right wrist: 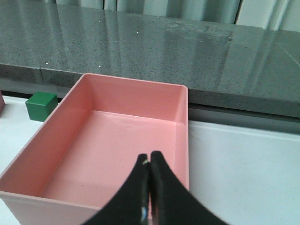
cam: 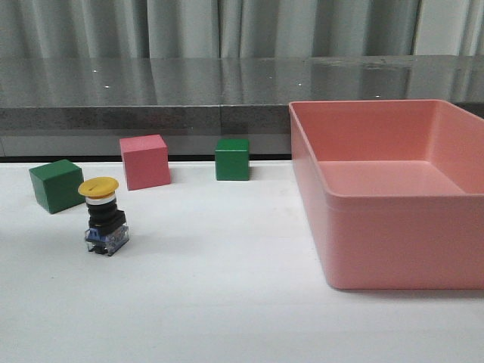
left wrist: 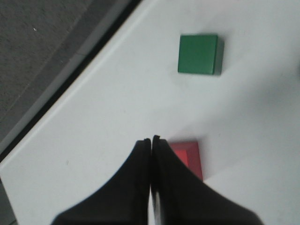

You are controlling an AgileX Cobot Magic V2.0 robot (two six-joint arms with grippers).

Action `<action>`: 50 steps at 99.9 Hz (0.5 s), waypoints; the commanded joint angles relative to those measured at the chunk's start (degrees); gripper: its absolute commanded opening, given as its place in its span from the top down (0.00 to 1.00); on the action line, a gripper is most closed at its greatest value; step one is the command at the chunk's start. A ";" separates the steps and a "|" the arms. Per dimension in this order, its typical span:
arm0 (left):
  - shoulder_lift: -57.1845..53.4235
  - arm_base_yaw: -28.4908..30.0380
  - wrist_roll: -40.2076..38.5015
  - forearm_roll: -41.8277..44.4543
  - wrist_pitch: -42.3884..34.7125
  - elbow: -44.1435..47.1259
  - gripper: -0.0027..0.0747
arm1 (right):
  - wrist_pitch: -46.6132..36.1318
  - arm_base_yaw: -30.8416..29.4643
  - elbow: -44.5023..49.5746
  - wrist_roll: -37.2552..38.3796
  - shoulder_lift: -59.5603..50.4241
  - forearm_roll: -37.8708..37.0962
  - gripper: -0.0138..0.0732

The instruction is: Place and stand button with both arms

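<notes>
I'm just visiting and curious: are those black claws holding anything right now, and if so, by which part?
Nothing is held. The left gripper and right gripper are both shut and empty; the button stands alone on the table.

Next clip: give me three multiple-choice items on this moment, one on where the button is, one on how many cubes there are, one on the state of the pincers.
1. Where is the button?
A. inside the pink bin
B. on the white table, in front of the cubes, left of the bin
C. held by a pincer

2. How many cubes are on the table?
A. three: two green, one pink
B. two, both green
C. four

3. How are the two pincers?
A. both wide open
B. one shut on a cube
C. both shut with nothing between the fingers

Key: 1 B, the front view shows it standing upright, yellow cap up, left of the pink bin. 2 A, green cube, pink cube and green cube. 3 C, the left pincer and right pincer have their fingers pressed together, holding nothing.
</notes>
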 commanded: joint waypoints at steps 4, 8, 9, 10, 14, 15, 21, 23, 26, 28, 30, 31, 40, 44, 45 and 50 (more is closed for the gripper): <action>-9.53 1.46 -1.27 -7.84 -11.15 1.88 0.99 | -4.70 -0.21 -1.48 -0.03 0.39 0.41 0.91; -12.68 1.46 -1.27 -9.99 -15.54 3.98 0.99 | -4.70 -0.21 -1.48 -0.03 0.39 0.41 0.91; -13.21 1.46 -1.27 -10.31 -16.28 4.95 0.99 | -4.70 -0.21 -1.48 -0.03 0.39 0.41 0.91; -14.25 1.46 -1.27 -10.93 -17.74 5.46 0.99 | -4.70 -0.21 -1.48 -0.03 0.39 0.41 0.91; -17.45 1.46 -1.27 -12.71 -21.77 8.60 0.99 | -4.70 -0.21 -1.48 -0.03 0.39 0.41 0.91; -17.97 1.46 -1.27 -13.36 -22.30 9.14 0.99 | -4.70 -0.21 -1.48 -0.03 0.39 0.41 0.91; -22.64 1.46 -1.27 -15.70 -26.46 14.29 0.99 | -4.70 -0.21 -1.48 -0.03 0.39 0.41 0.91; -23.67 1.46 -1.27 -16.48 -27.33 16.15 0.99 | -4.70 -0.21 -1.48 -0.03 0.39 0.41 0.91; -26.22 1.46 -1.27 -17.49 -29.33 18.69 0.99 | -4.70 -0.21 -1.48 -0.03 0.39 0.41 0.91; -27.82 1.46 -1.27 -18.08 -30.48 20.65 0.99 | -4.70 -0.21 -1.48 -0.03 0.39 0.41 0.91; -28.86 1.46 -1.27 -18.55 -31.23 22.66 0.99 | -4.70 -0.21 -1.48 -0.03 0.39 0.41 0.91; -29.88 1.46 -1.27 -18.95 -32.03 23.33 0.99 | -4.70 -0.21 -1.48 -0.03 0.39 0.41 0.91; -36.54 1.46 -1.27 -20.06 -36.44 32.27 0.99 | -4.70 -0.21 -1.48 -0.03 0.39 0.41 0.91; -39.28 1.46 -1.27 -21.08 -37.97 36.32 0.99 | -4.70 -0.21 -1.48 -0.03 0.39 0.41 0.91; -40.35 1.46 -1.27 -21.45 -38.56 36.98 0.99 | -4.70 -0.21 -1.48 -0.03 0.39 0.41 0.91; -44.24 1.46 -1.27 -22.79 -40.45 41.44 0.99 | -4.70 -0.21 -1.48 -0.03 0.39 0.41 0.91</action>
